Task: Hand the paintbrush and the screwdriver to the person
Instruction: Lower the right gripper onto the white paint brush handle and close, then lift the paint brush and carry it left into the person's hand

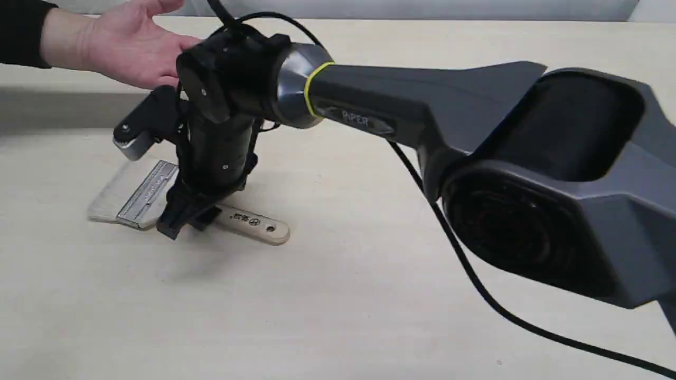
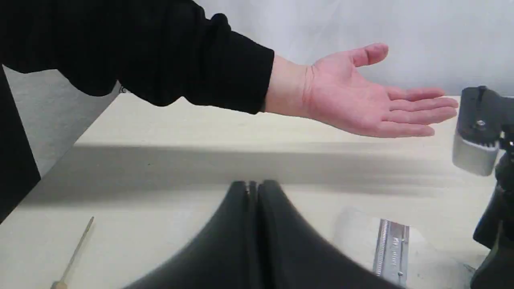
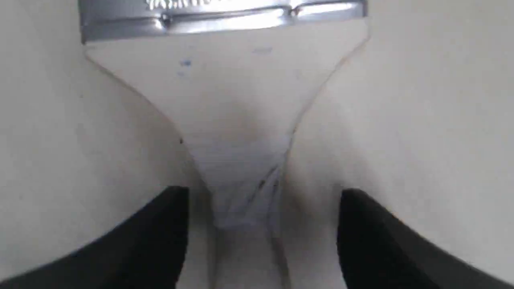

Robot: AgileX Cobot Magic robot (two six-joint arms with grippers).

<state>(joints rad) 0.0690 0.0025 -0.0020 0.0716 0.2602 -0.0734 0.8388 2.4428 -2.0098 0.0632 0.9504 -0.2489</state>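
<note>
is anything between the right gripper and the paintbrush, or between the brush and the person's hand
No other object visible. The right gripper is open, with a finger on each side of the paintbrush handle. Only the gripper itself and bare table lie between the brush and the person's open hand.

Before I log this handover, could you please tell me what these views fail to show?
1. Screwdriver: left wrist view, handle cut off by the bottom edge; not seen in the exterior view.
2. Paintbrush: exterior view, mid-handle hidden by the right gripper.
3. Right wrist view: blurred close-up; whether the fingers touch the handle is unclear.
</note>
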